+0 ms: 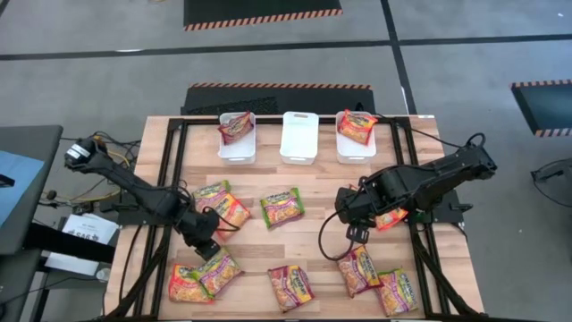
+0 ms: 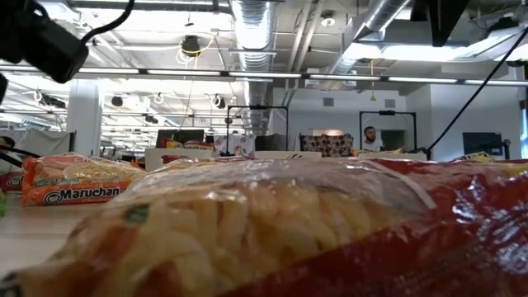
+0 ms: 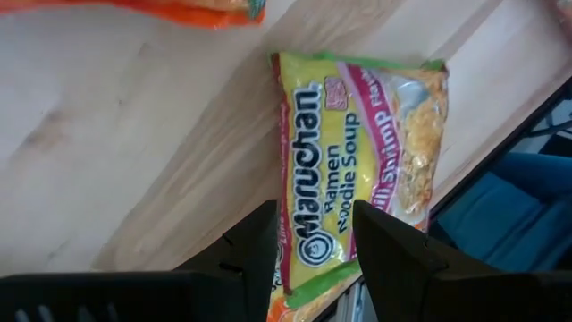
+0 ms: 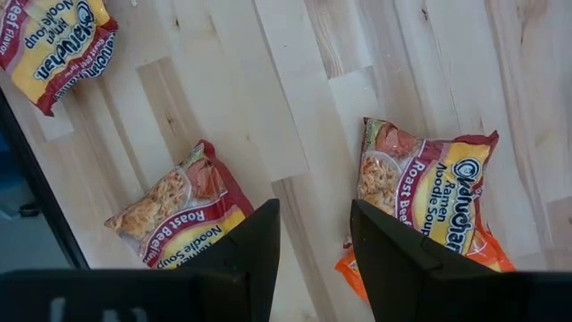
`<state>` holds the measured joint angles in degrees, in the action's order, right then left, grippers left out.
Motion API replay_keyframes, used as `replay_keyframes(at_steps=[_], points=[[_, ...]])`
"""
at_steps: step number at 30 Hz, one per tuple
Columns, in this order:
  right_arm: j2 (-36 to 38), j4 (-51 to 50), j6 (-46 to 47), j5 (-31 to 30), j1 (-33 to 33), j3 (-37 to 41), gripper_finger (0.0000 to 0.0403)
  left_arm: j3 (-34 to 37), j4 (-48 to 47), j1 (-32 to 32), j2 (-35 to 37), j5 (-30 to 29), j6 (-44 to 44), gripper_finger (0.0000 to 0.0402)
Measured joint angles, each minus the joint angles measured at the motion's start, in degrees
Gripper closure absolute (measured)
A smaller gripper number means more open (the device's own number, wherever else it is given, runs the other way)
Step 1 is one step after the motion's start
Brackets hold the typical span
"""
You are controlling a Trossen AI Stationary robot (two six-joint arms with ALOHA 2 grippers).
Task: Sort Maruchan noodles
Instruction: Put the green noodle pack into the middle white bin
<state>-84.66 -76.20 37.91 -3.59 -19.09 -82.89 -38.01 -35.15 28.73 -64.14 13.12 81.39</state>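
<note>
Several Maruchan noodle packets lie flat on the wooden table (image 1: 313, 241). My left gripper (image 3: 308, 237) is open and hovers over a green-edged packet (image 3: 357, 161) near the table's left near corner (image 1: 214, 268), one finger on either side of its near end. My right gripper (image 4: 308, 241) is open above bare wood at the table's right middle (image 1: 353, 210). Two maroon roast beef packets (image 4: 174, 215) (image 4: 429, 188) lie on either side of it. An orange-edged packet (image 1: 391, 217) lies under the right arm.
Three white bins stand at the far edge: the left one (image 1: 237, 148) holds a maroon packet, the middle one (image 1: 299, 148) shows nothing inside, the right one (image 1: 356, 150) holds an orange packet. A packet (image 2: 289, 231) fills the low view. A person sits far behind the table.
</note>
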Motion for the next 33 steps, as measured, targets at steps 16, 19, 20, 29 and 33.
replay_keyframes(at_steps=[16, 19, 20, 29, 33], points=[[0.0, 0.2, -0.5, 0.0, 0.0, 0.0, 0.0239, 7.5, 12.8, 1.7, 0.0, 0.4, 4.2, 0.0270], [0.0, 0.2, -0.4, 0.0, 0.0, 0.0, 0.0239, 8.9, 16.1, 1.9, 0.0, 1.1, 5.6, 0.0270], [0.0, 0.1, -0.5, 0.0, 0.0, 0.0, 0.0239, 9.2, 16.6, 2.1, 0.0, 1.1, 5.9, 0.0270], [0.0, 0.1, -1.0, 0.0, 0.1, 0.0, 0.0239, 11.7, 19.2, 3.7, 0.0, 1.2, 9.7, 0.0270], [0.0, 0.1, -1.0, 0.0, 0.1, 0.0, 0.0239, 13.2, 24.0, 4.0, -0.3, 1.0, 11.2, 0.0270]])
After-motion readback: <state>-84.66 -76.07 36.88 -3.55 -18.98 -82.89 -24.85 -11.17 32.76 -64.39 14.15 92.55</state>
